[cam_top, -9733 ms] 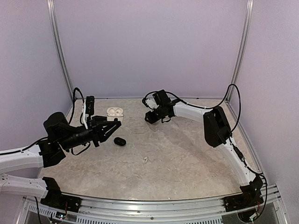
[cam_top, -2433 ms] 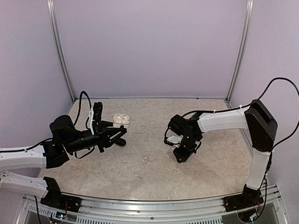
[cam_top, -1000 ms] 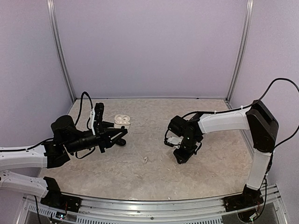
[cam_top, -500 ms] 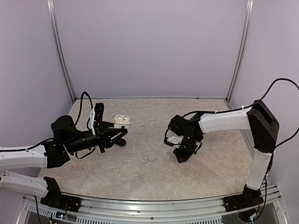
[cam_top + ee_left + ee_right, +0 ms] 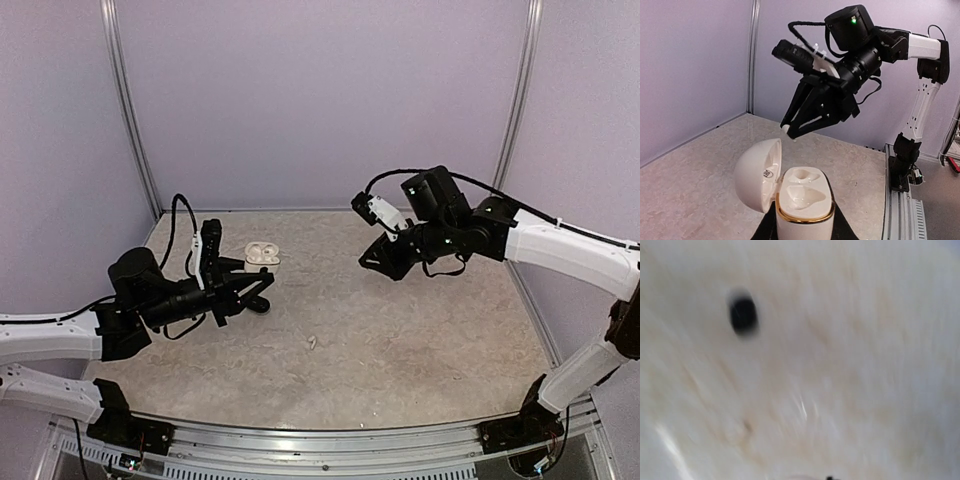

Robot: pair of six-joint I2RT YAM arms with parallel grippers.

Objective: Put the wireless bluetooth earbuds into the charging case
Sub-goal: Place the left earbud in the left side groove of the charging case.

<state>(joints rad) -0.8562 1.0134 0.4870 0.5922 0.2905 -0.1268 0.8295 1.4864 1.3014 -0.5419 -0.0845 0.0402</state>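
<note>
Two hands busy: left hand (image 5: 258,272) pinches the open white case (image 5: 802,202) upright, right hand (image 5: 788,131) hangs raised near it, tips pressed on a tiny white bud (image 5: 785,129), a loose bud (image 5: 312,343) lying on the tabletop (image 5: 400,350).

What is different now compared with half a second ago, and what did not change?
The right gripper rose off the table and swung back-left toward the open charging case, seemingly pinching a white earbud. The left gripper kept holding the case, which is still empty.
</note>
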